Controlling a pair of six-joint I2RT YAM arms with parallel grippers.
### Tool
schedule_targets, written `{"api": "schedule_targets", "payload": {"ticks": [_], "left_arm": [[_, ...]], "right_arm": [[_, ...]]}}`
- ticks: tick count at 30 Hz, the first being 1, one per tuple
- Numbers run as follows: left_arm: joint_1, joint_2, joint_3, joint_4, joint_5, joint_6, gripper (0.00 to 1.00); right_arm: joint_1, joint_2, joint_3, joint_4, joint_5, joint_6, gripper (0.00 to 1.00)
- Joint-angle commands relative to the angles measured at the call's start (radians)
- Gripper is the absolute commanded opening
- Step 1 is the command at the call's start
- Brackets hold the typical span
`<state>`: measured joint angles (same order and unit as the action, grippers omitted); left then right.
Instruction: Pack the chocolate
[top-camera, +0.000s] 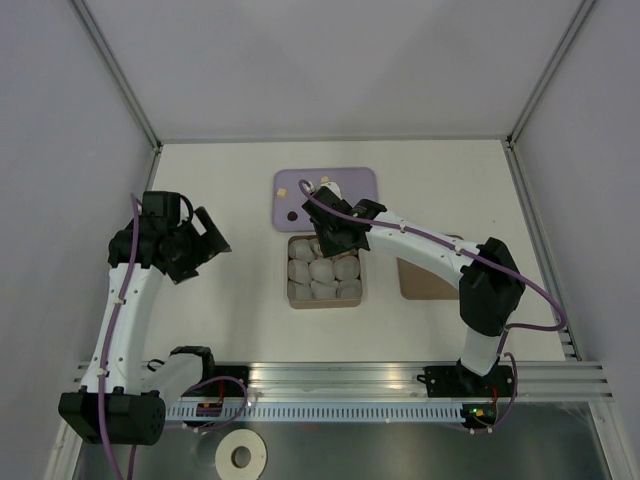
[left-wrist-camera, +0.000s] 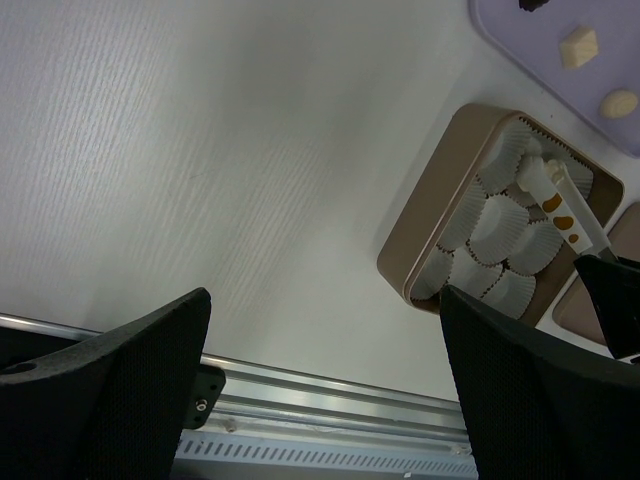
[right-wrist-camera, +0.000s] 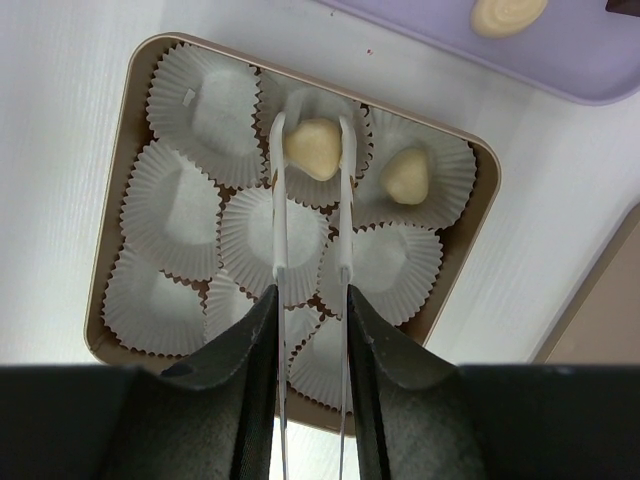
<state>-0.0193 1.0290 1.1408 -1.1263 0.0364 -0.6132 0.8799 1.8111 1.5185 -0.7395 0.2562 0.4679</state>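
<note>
My right gripper is shut on a pair of white tongs, over the brown box of white paper cups. The tong tips flank a cream chocolate at the top-middle cup; I cannot tell whether it rests in the cup. A second cream chocolate lies in the cup to its right. More pieces lie on the purple tray: a tan square, a cream one and a dark one. My left gripper is open and holds nothing, left of the box.
A flat brown lid lies right of the box, under the right arm. The aluminium rail runs along the near table edge below the left gripper. A tape roll sits in front of the rail.
</note>
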Motion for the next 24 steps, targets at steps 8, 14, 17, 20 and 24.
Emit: {"api": "schedule_targets", "payload": {"ticks": [8, 14, 17, 20, 24], "left_arm": [[-0.002, -0.014, -0.001, 0.028, 0.014, -0.002, 1.0], [-0.002, -0.015, 0.005, 0.026, 0.016, 0.0, 1.0], [-0.002, -0.015, 0.011, 0.026, 0.019, -0.003, 1.0], [-0.002, -0.014, 0.019, 0.026, 0.023, -0.006, 1.0], [-0.002, -0.007, 0.023, 0.026, 0.025, -0.007, 1.0]], "right_arm": [[0.004, -0.002, 0.037, 0.017, 0.048, -0.003, 0.4], [0.004, -0.012, 0.061, -0.006, 0.041, -0.003, 0.36], [0.004, -0.038, 0.115, -0.027, 0.043, -0.002, 0.35], [0.004, -0.077, 0.141, -0.061, 0.043, 0.006, 0.34], [0.002, -0.125, 0.161, -0.049, 0.083, 0.009, 0.35]]}}
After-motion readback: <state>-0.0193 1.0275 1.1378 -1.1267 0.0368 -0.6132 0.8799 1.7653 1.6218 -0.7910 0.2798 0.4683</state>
